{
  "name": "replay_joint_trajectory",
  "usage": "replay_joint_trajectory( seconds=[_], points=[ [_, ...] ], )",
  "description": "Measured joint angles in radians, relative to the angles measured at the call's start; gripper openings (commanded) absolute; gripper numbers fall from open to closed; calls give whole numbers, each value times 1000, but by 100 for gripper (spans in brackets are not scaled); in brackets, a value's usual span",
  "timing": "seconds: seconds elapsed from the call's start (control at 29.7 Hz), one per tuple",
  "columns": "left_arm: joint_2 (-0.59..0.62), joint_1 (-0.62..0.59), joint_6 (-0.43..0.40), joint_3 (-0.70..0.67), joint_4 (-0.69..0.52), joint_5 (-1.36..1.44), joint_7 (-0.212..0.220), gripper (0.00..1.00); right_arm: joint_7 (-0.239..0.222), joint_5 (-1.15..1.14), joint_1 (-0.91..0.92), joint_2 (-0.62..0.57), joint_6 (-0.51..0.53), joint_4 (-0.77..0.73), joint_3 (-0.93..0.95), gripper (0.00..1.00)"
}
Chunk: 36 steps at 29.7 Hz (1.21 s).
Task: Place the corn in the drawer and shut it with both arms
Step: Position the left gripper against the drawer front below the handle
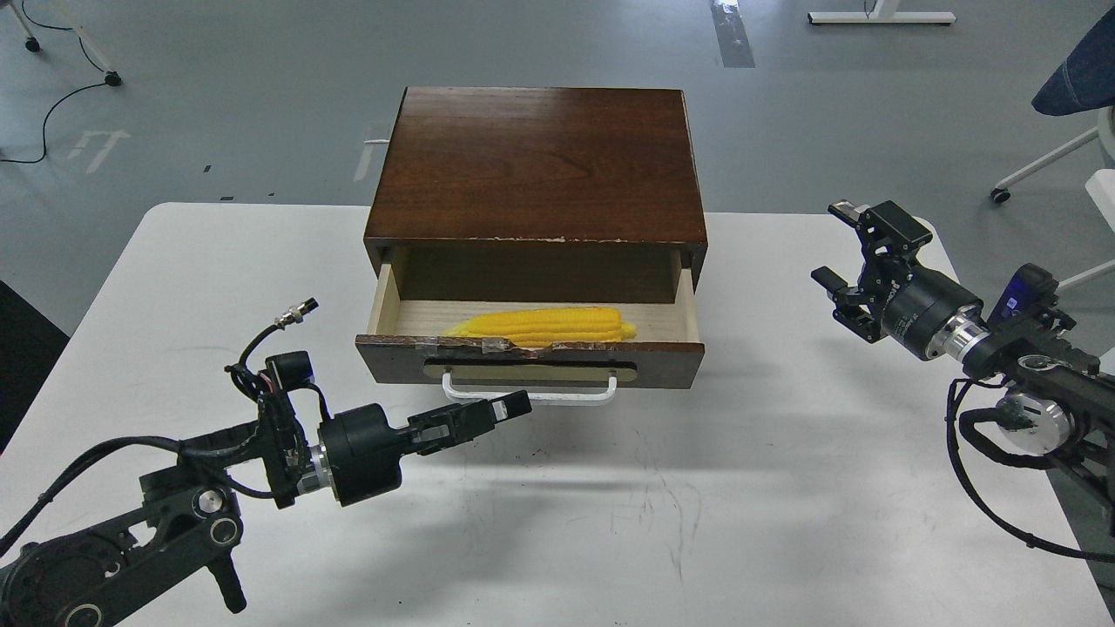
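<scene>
The left gripper (510, 407) is pinched narrow, empty, just before the drawer (531, 348) handle (529, 394); the right gripper (849, 261) is spread wide, well right of it. The corn (542, 326) lies inside (drawer open). The front should be pushed squarely, evenly, by both arms.

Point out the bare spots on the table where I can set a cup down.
The table is bare in front between the left hand and right hand, and on the far-left side beside the cabinet. It is crowded at the open drawer, which holds the corn, with the left hand at its handle.
</scene>
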Motion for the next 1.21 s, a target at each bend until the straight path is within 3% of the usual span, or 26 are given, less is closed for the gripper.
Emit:
replay_joint_trajectory(
  seconds=[1.21],
  points=[
    [2, -3, -15, -16, 43, -1, 2, 0, 0, 1, -10, 0, 0, 2, 0, 100]
  ],
)
